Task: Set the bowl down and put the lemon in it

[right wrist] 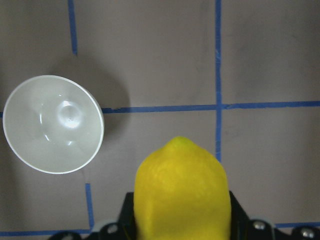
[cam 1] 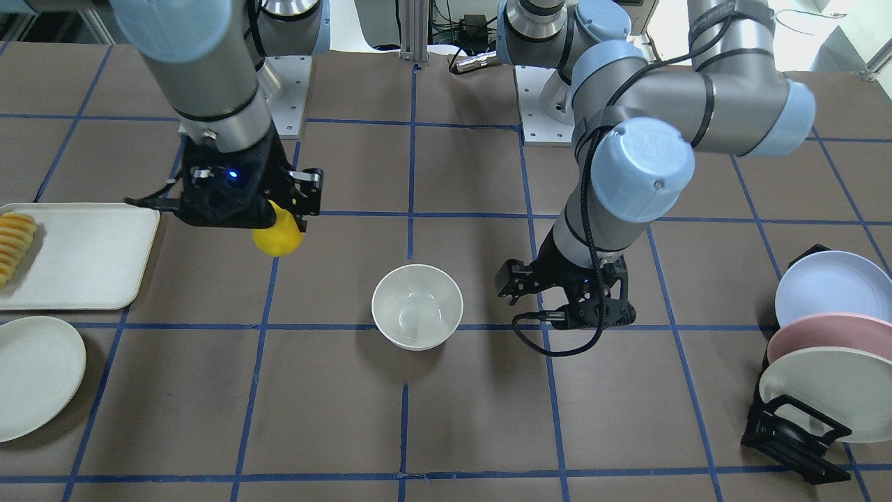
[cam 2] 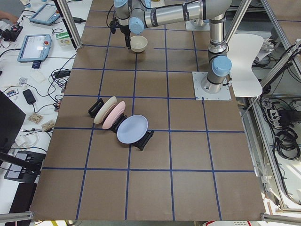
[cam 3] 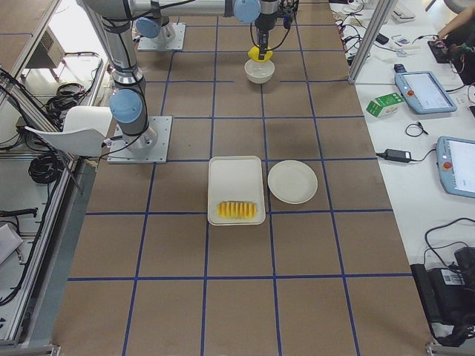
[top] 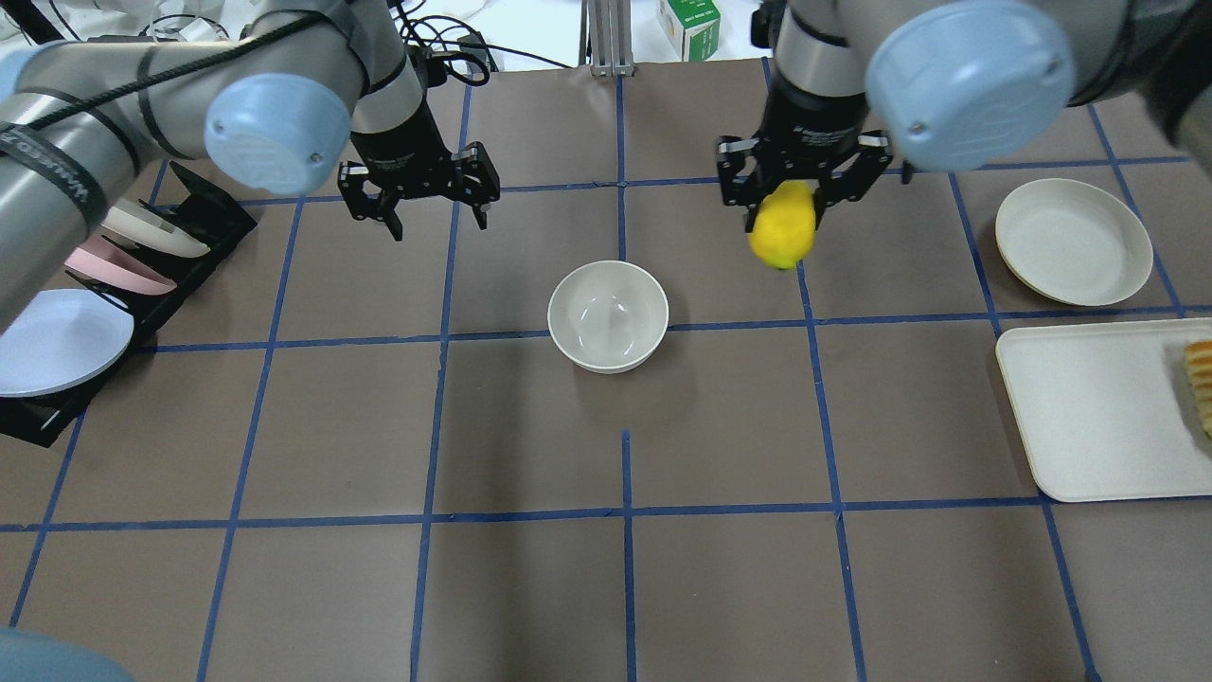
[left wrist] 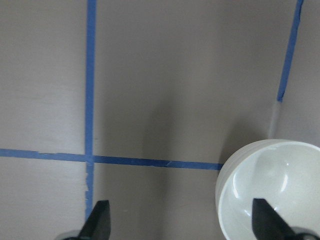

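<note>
The right gripper (top: 791, 214) is closed around the lemon (top: 782, 227), which is held off the table (top: 625, 587) with one pointed end sticking out past the fingers. In the overhead view the lemon is seen at about 2 o'clock from the bowl (top: 608, 315), apart from it and not over its opening. In the right wrist view the bowl is found at about 10 o'clock from the lemon.

The left gripper (top: 437, 225) is spread wide with nothing between its fingers. It is hung at about 10 o'clock from the bowl, apart from it. One fingertip is seen over the bowl's rim in the left wrist view.

The bowl is set upright near the table's middle, with nothing in it. Farther out, at about 3 o'clock, a tray (top: 1098, 417) with a ridged bread roll is seen, and a plate (top: 1073, 242) at 2 o'clock. At 9 o'clock a black rack (top: 204, 213) of plates is placed.
</note>
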Controlling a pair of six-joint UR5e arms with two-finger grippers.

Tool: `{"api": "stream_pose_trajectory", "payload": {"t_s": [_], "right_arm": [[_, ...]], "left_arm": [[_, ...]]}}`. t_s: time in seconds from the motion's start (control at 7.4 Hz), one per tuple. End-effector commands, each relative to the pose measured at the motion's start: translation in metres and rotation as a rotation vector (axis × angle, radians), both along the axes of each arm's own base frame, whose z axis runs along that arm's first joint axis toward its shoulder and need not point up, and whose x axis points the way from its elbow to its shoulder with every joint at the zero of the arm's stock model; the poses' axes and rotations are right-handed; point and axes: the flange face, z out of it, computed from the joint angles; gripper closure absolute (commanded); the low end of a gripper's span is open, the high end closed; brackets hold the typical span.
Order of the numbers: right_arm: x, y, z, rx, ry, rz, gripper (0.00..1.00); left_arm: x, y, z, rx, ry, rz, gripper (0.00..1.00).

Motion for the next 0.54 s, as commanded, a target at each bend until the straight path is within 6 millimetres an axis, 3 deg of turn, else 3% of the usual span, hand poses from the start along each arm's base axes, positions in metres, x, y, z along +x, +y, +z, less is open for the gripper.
{"api": "stream_pose_trajectory", "payload": {"t_s": [0.0,0.14,0.27,0.41], "right_arm": [[0.096,-0.018,-0.092,-0.029,-0.011,-0.017,0.70],[0.124,-0.024,-0.130,-0.047,-0.017,-0.069,0.69],[0.144,-0.021,-0.155,-0.041,-0.014,-0.082,0.68],[0.153,-0.017,-0.179,-0.008,0.003,-0.047,0.68]], "left_arm": [[0.013,0.037,0.047,0.038,-0.053,-0.018,0.00],[0.015,0.051,0.066,0.031,-0.050,-0.016,0.00],[0.021,0.061,0.078,0.032,-0.056,-0.007,0.00],[0.031,0.068,0.082,0.059,-0.103,-0.001,0.00]]}}
